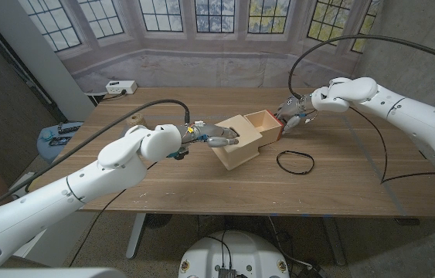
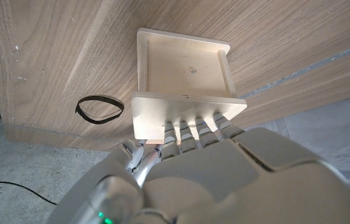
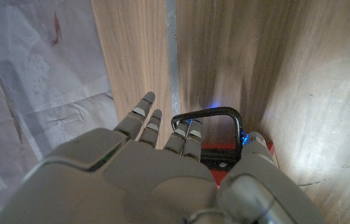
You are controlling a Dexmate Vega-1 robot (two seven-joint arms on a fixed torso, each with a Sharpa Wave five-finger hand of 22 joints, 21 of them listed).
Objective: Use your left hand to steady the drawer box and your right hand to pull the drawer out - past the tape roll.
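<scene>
- Right now the drawer box [image 1: 236,143], pale plywood, sits mid-frame in the head view on the wooden table [image 1: 341,181], with the drawer [image 1: 265,123] already sticking out of its upper-right end.
- My left hand [image 1: 205,136] is on the box's left end; in the left wrist view my fingers [image 2: 190,129] lie side by side, pressed over the box's near edge. Steadying press, not a pinch.
- My right hand [image 1: 298,114] is at the drawer's red front, just right of centre in the head view. In the right wrist view two fingers [image 3: 187,138] are tucked at the black wire handle [image 3: 207,116]; the others are spread. I can't tell whether they're truly hooked through it.
- The tape roll [image 1: 295,161], a thin black ring, lies flat lower right of the box, apart from it. The drawer front looks roughly level with it, not clearly past.
- Handling guess: thin plywood, so light and stiff, and the box will likely skid on smooth wood if I don't press down.
- Best hold is the wire handle, a hooked pull straight along the drawer's line; skewing probably jams it.
- The drawer could slide fully out; pull easy.
</scene>
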